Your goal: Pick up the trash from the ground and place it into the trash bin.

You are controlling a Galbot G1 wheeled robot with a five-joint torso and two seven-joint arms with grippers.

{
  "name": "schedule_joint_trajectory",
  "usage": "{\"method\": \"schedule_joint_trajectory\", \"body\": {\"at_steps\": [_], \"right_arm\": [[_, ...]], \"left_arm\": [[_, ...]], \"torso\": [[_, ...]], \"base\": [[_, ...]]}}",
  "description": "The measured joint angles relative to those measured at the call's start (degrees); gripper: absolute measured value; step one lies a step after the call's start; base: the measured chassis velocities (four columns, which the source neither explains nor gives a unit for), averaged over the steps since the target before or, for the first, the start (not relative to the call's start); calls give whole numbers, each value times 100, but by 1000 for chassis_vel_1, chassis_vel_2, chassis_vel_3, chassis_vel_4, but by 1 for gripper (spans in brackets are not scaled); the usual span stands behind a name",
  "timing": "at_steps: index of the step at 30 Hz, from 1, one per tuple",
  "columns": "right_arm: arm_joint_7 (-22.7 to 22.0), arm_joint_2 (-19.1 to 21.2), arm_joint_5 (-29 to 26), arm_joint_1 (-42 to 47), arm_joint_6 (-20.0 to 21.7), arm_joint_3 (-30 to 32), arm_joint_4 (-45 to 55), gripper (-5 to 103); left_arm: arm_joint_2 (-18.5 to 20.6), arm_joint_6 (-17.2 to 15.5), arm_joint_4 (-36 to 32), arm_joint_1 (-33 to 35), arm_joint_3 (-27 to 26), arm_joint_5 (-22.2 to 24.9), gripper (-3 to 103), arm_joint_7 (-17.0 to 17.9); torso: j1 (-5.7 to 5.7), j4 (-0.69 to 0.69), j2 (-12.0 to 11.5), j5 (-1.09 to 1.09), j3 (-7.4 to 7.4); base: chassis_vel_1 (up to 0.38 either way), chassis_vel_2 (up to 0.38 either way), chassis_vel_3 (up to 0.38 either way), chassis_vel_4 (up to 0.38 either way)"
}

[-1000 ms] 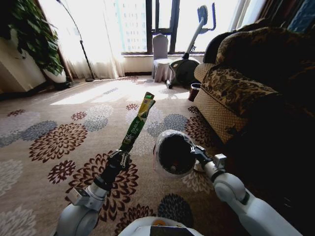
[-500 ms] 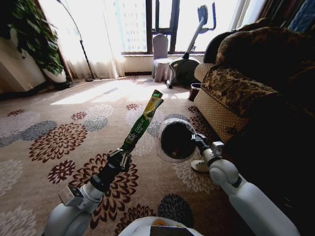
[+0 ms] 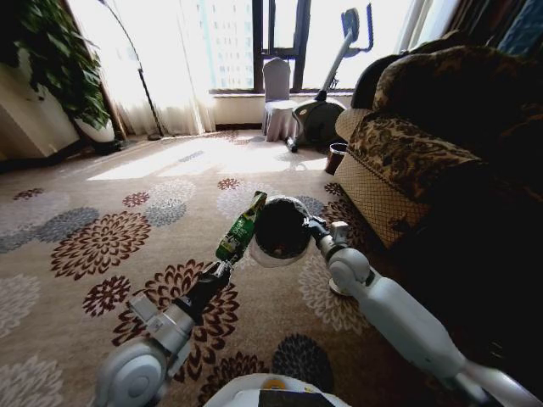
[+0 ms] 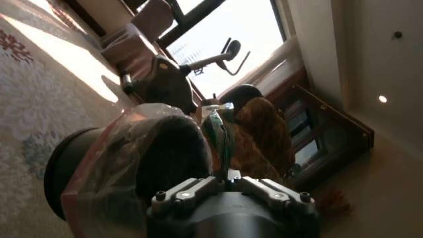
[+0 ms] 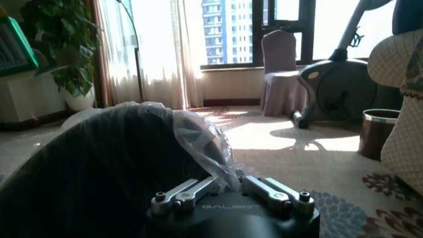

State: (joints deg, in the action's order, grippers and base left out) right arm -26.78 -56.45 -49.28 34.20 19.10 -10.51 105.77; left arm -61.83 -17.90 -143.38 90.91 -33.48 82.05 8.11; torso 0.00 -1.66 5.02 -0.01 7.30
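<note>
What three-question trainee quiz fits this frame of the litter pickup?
1. True or false: the left gripper pinches the long green foil wrapper.
2. What does the right gripper hold up? A) round black bin with plastic liner B) cushion
3. Fill in: the wrapper's tip sits at the bin's ____.

Key: 1 true; 2 A; 3 rim.
</note>
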Motion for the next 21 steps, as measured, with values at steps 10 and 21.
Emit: {"method": "schedule_joint_trajectory", "body": {"at_steps": [10, 21], "right_arm": [[-39, -117, -2, -185, -8, -188, -188, 0], [-162, -1398, 426, -1479, -561, -1527, -1867, 0]], "left_arm": [[-319, -552, 5, -813, -69, 2404, 0, 1703], [-587, -472, 11, -765, -108, 3033, 0, 2561]], "torso": [[0, 8, 0, 0, -1], [0, 2, 0, -2, 0]], "base": [[0, 0, 0, 0], [0, 0, 0, 0]]}}
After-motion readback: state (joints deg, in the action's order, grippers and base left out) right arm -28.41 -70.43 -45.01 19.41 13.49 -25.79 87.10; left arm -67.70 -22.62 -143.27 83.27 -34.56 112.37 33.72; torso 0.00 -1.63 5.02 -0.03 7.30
